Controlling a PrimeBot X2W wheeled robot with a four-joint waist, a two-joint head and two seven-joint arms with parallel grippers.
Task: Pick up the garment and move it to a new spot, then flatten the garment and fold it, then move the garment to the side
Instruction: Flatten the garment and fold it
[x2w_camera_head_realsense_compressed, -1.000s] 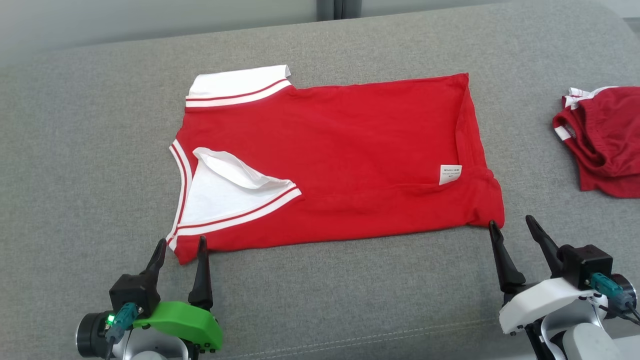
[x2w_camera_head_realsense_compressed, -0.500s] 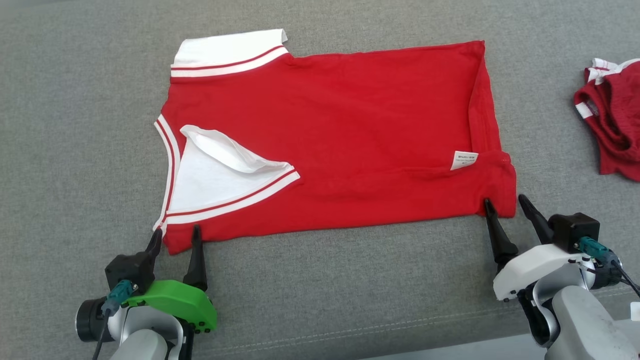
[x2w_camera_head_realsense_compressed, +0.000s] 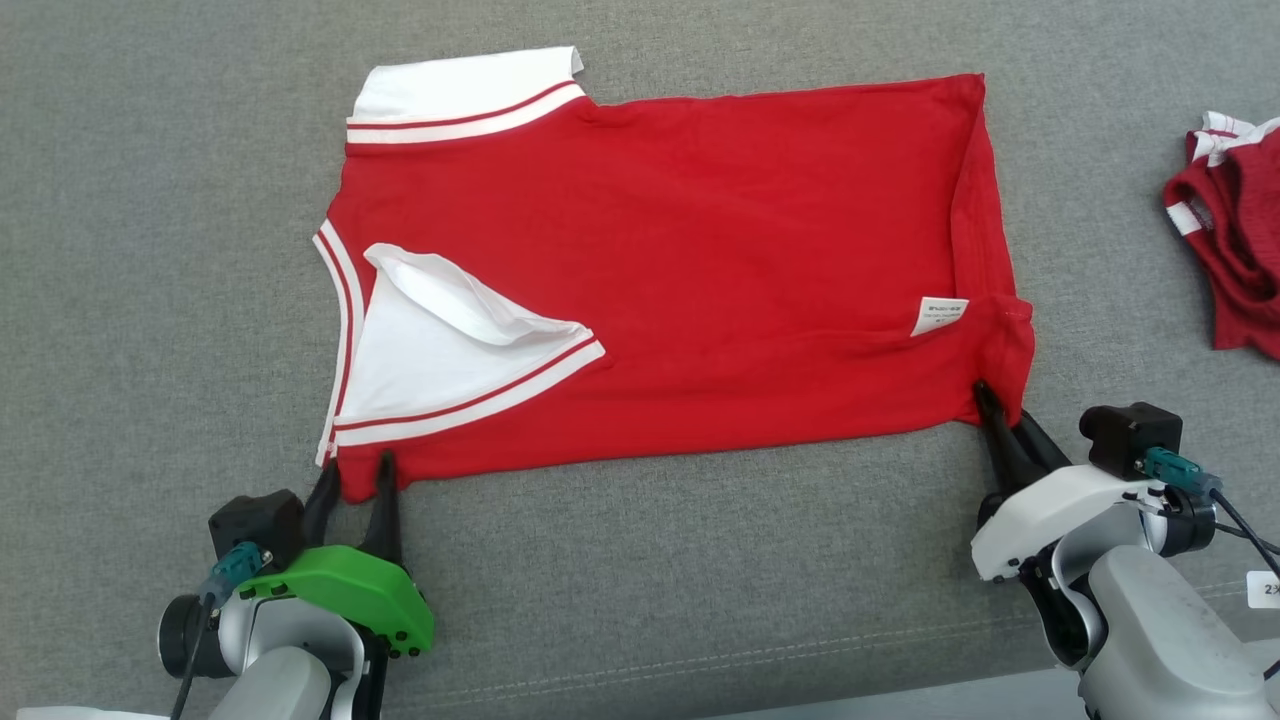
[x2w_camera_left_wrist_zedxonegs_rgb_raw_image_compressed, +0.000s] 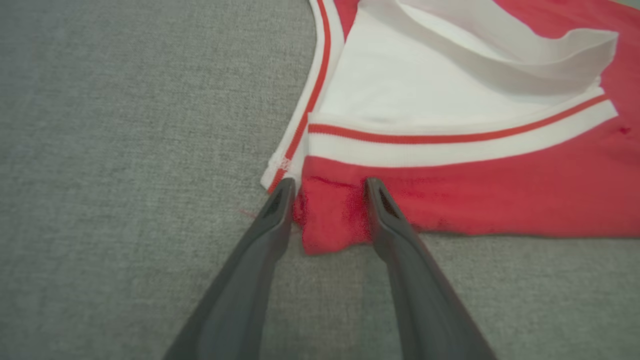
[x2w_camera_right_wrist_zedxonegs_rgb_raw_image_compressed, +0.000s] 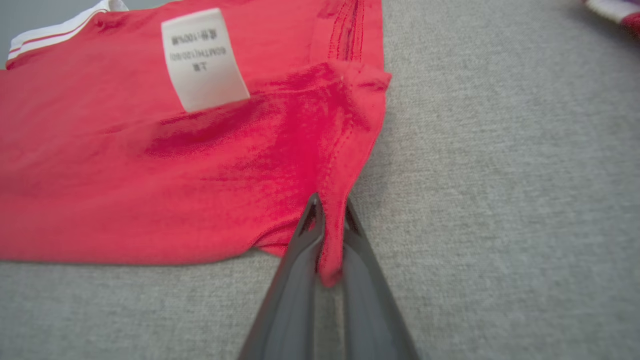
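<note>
Two grippers meet one red garment (x2w_camera_head_realsense_compressed: 700, 250), which lies flat on the grey cushion (x2w_camera_head_realsense_compressed: 150, 250) just ahead of them. The left gripper (x2w_camera_head_realsense_compressed: 355, 482) stands wide, its two fingers astride the collar-side corner. The right gripper (x2w_camera_head_realsense_compressed: 1000, 412) pinches the hem corner tight, with one white label (x2w_camera_head_realsense_compressed: 940, 315) just beyond. One crumpled red bundle (x2w_camera_head_realsense_compressed: 1235, 250) lies off to its right.
</note>
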